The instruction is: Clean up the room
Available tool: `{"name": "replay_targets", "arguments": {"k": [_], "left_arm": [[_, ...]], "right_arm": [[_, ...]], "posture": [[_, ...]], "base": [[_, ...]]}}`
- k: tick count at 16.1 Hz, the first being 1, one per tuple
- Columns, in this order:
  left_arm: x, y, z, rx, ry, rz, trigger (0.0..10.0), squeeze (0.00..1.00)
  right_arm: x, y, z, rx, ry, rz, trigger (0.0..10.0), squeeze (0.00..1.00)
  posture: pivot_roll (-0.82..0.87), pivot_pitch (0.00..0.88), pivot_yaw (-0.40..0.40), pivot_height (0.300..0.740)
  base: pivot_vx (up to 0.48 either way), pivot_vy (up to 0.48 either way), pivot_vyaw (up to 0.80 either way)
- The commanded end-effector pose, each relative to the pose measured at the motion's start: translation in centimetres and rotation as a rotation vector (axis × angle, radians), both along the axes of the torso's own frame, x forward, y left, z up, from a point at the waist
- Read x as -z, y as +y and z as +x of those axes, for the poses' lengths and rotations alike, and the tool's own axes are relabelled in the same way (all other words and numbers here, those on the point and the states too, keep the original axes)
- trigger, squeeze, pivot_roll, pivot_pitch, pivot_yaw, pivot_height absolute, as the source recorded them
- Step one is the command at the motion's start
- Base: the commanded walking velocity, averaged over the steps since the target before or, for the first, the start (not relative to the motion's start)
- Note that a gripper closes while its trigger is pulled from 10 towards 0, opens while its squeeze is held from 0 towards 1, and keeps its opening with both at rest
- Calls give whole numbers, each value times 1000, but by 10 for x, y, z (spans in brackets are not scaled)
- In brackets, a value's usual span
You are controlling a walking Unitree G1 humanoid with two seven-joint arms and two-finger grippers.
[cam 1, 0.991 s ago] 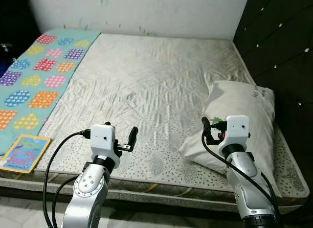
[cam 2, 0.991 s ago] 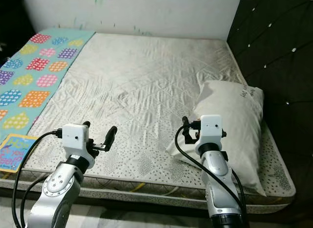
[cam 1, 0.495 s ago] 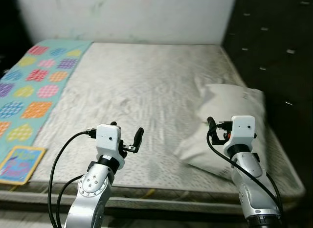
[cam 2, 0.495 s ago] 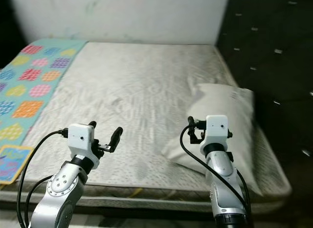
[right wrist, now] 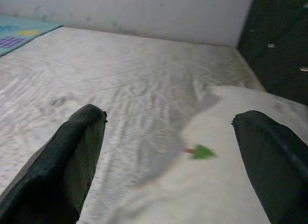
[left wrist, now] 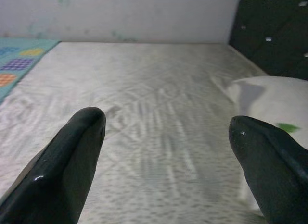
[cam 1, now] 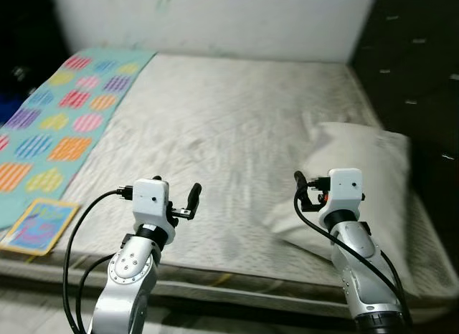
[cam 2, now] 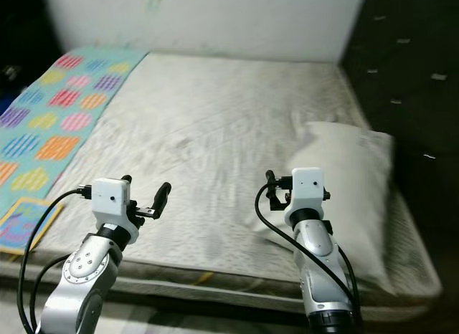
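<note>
Clearly, the pillow [cam 1: 358, 180] is placed on the right side of the mattress [cam 1: 222, 126], beside the dark headboard [cam 1: 416, 76], with its long axis running from the near edge towards the far wall. It lies just ahead and slightly right of the right gripper [right wrist: 168, 159], whose wrist view is seen to look across its near corner, so the right arm is judged the nearer one. Both arms are raised level over the near edge of the mattress; the right gripper's fingers are spread wide and nothing is held. The left gripper [left wrist: 163, 161] is likewise spread, well apart from the pillow. A book [cam 1: 37, 225] is seen at the near left corner, beside a patterned blanket [cam 1: 57, 119].
</note>
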State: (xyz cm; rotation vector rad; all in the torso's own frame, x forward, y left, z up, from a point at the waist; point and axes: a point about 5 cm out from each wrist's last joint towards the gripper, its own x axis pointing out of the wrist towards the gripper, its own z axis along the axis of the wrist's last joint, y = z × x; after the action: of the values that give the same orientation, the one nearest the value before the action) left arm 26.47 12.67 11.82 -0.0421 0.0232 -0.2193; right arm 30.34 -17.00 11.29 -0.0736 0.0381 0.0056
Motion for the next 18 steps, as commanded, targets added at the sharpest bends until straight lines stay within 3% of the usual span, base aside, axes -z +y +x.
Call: {"name": "replay_targets", "arguments": {"k": [1, 6, 15, 18], "left_arm": [[1, -4, 0, 7, 6, -1, 10000, 0], [2, -4, 0, 5, 8, -4, 10000, 0], [-6, -1, 1, 13, -45, -63, 10000, 0], [-6, 0, 1, 14, -44, -64, 10000, 0]], "right_arm": [[-1, -4, 0, 6, -5, -7, 10000, 0], [-1, -5, 0, 2, -5, -14, 10000, 0], [-5, -5, -2, -7, -25, -16, 10000, 0], [-3, -3, -3, -10, -19, -11, 10000, 0]], "posture": [[-80, 73, 7, 740], [-83, 75, 5, 740], [-88, 76, 8, 740], [-87, 76, 12, 740]], "base": [[0, -405, 0], [0, -409, 0], [0, -37, 0], [257, 0, 0]]}}
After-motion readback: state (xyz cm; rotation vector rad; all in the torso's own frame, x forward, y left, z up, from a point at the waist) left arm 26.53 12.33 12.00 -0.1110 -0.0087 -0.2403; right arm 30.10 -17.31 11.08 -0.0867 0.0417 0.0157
